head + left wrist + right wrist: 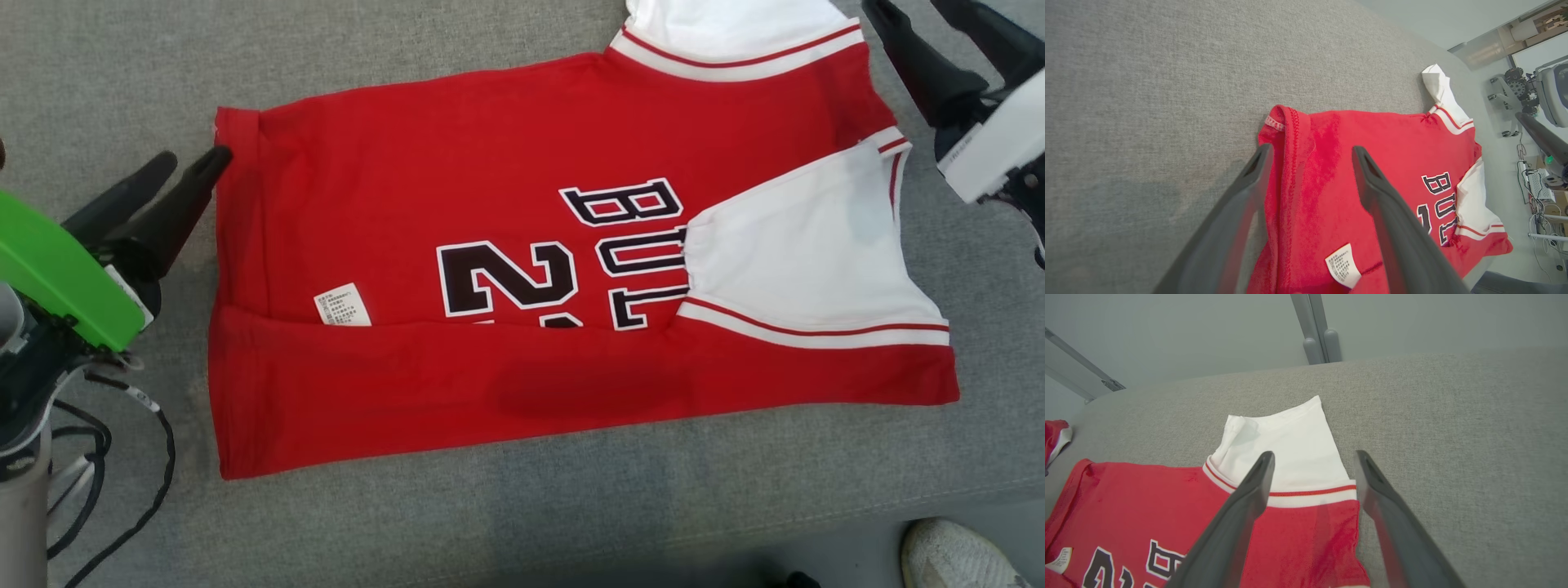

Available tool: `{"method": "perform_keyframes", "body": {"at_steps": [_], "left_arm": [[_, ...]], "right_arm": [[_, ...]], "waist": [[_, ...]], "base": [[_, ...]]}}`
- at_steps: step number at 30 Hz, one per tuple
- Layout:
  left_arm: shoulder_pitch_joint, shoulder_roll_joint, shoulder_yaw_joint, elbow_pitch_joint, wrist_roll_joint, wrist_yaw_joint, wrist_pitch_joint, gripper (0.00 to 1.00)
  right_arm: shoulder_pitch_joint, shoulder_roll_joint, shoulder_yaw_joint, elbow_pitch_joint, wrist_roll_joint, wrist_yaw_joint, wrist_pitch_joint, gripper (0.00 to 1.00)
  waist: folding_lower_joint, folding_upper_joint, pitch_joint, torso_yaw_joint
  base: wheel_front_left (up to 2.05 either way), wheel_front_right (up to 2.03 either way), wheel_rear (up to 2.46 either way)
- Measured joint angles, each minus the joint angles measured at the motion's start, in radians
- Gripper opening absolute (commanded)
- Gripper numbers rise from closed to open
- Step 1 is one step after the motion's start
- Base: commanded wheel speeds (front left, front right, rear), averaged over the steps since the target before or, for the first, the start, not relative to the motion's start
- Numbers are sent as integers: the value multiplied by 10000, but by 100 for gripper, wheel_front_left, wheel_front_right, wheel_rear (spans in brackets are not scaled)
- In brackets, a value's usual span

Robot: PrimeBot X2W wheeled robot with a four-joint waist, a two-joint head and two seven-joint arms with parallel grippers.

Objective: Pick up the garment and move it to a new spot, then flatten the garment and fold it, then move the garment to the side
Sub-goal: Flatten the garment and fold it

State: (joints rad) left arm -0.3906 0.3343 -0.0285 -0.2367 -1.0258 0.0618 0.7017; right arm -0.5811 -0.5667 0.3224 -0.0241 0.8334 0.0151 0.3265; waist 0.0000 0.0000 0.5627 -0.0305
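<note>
On the red garment (457, 139), black letters outlined in white read "BUL" (630, 245). They sit on the side nearer the right hand (1314, 454), and the rest of the word is hidden under the folded-over red side. Just beside them, toward the left hand (194, 157), stands a large "2" (506, 278); a second digit is folded under and unreadable. Nearest the left hand, a small white care label (343, 305) carries print too fine to read.

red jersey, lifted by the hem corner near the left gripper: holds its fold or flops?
Likely flops: the jersey lies limp, and its folded-over flap only rests on the front, so it would probably fall open. Probably light; the cloth looks thin. Pushed, it would more likely bunch than slide on the textured grey cushion.
</note>
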Motion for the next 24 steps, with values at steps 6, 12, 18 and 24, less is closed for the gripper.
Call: {"method": "perform_keyframes", "body": {"at_steps": [6, 12, 18, 24], "left_arm": [[-1149, 119, -40, 686, -36, 2, 382, 100], [-1730, 257, -104, 1494, 71, 6, 558, 100], [-2220, 219, -117, 1990, -188, -10, 874, 100], [-2571, 157, 21, 2372, -368, 0, 1041, 100]], "right_arm": [[-1495, 698, 665, 775, -587, -77, 178, 100], [-2364, 1279, 936, 1630, -867, -63, 113, 100], [-2697, 1475, 1166, 2602, -1072, 71, -6, 100], [-2952, 1639, 1298, 3195, -1137, 221, -194, 100]], "waist": [[0, 0, 787, 130], [1, 0, 1251, 153], [1, 0, 1276, 77], [0, 0, 1211, 47]], "base": [[0, 0, 0], [0, 0, 0], [0, 0, 0], [0, 0, 0]]}}
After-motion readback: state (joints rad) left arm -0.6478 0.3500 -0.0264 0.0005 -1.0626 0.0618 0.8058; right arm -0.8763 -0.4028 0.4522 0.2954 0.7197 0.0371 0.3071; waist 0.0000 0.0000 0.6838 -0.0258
